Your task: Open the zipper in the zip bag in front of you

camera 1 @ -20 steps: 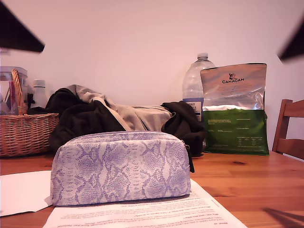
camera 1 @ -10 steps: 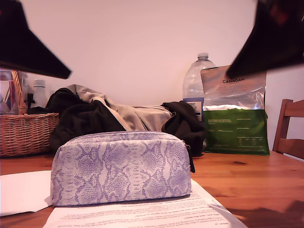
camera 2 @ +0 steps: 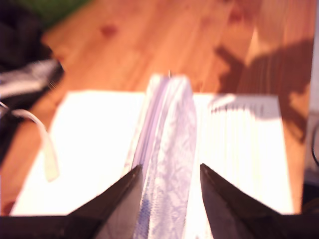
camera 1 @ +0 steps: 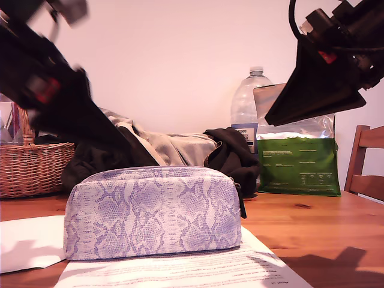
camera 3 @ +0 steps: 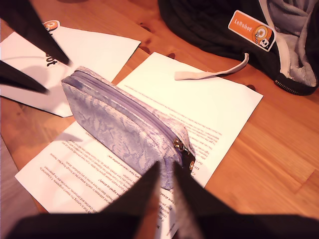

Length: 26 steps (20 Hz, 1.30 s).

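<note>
The soft lavender-and-white snakeskin zip bag [camera 1: 152,211] lay on printed paper sheets [camera 3: 209,107] on the wooden table [camera 1: 312,228]. My first gripper [camera 2: 169,186] hung over its ridge, jaws spread, probably to steady it. My second gripper [camera 3: 167,179], nearly closed and empty, hovered near the lavender zipper [camera 3: 130,105], seemingly aiming at its black pull tab [camera 3: 190,160].

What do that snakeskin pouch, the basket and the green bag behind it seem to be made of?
The zip bag looks like soft fabric or faux leather with a matte lavender-and-white snakeskin print; which one is unclear. The basket looks like woven wicker, its brown strands showing. The green-and-silver bag seems to be foil or plastic film, judging by its crinkled, shiny top.
</note>
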Motion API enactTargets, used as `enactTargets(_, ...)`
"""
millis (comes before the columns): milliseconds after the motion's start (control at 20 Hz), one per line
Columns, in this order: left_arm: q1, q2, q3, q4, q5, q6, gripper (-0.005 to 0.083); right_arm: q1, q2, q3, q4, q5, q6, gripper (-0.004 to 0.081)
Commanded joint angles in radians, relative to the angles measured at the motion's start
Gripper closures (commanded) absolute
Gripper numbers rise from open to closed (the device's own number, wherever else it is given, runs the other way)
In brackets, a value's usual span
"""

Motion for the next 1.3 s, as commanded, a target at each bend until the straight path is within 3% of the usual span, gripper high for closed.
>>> enactTargets(0, -0.003, 0.048, 0.034, 0.012, 0.005, 0.027, 0.0446, 0.002, 0.010, 0.005, 0.006, 0.000, -0.027, 0.0566)
enactTargets(200, -0.003, 0.153, 0.074, 0.013, -0.016, 0.039, 0.0446, 0.001, 0.039, 0.005, 0.004, 0.002, -0.062, 0.0532)
enactTargets(400, -0.003, 0.227, 0.080, 0.013, -0.016, 0.038, 0.0465, -0.044, 0.102, 0.005, 0.040, -0.016, -0.022, 0.0510)
enactTargets(550, -0.003, 0.237, 0.081, 0.020, -0.015, 0.039, 0.0720, -0.068, 0.167, 0.005, 0.078, -0.021, -0.114, 0.0497)
enactTargets(650, -0.003, 0.237, 0.084, 0.032, -0.016, 0.038, 0.0789, -0.067, 0.215, 0.005, 0.097, -0.022, -0.182, 0.0497)
enactTargets(950, -0.003, 0.237, 0.084, 0.040, -0.016, 0.039, 0.0789, -0.054, 0.336, 0.005, 0.229, -0.010, -0.269, 0.0487)
enactTargets(1250, -0.003, 0.237, 0.084, 0.039, -0.016, 0.039, 0.0789, -0.054, 0.443, 0.005, 0.300, -0.013, -0.291, 0.0487)
